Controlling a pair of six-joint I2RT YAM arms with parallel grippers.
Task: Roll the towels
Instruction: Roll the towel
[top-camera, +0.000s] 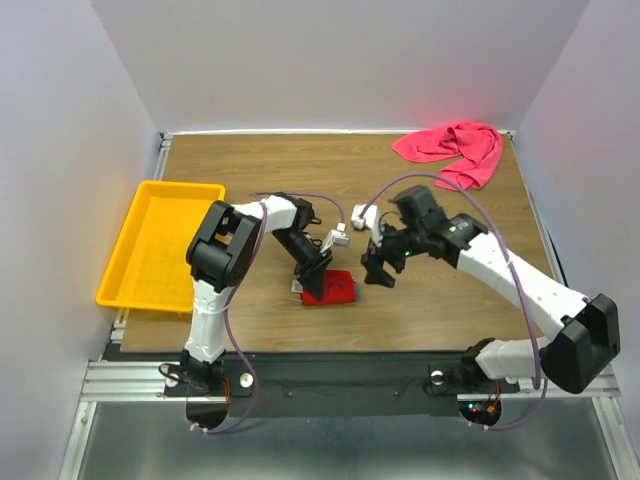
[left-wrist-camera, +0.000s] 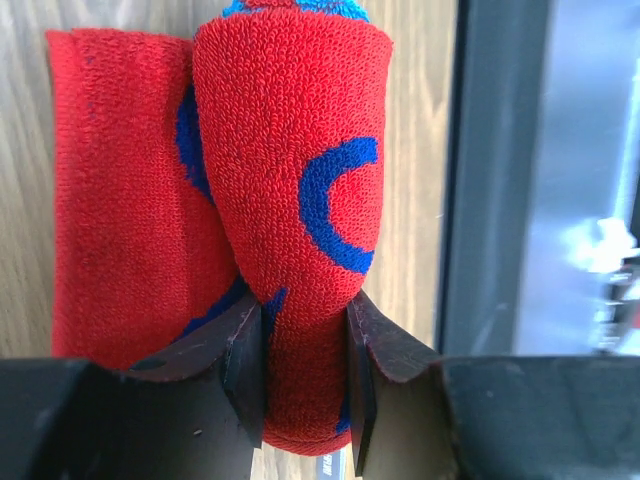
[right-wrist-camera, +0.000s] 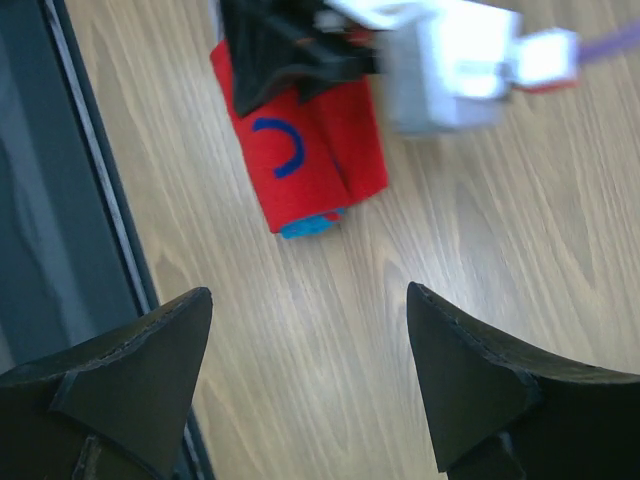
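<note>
The patterned red and navy towel (top-camera: 334, 288) lies rolled up near the table's front edge. It also shows in the left wrist view (left-wrist-camera: 290, 200) and the right wrist view (right-wrist-camera: 300, 150), with a teal end showing. My left gripper (top-camera: 317, 281) (left-wrist-camera: 305, 375) is shut on one end of the roll. My right gripper (top-camera: 378, 272) (right-wrist-camera: 308, 330) is open and empty, hovering just right of the roll. The plain pink-red towel (top-camera: 455, 148) lies crumpled at the far right corner.
A yellow plastic tray (top-camera: 158, 243) sits at the table's left edge. The table's metal front rail (top-camera: 330, 365) runs close below the rolled towel. Bare wood (top-camera: 300, 170) lies between the arms and the back wall.
</note>
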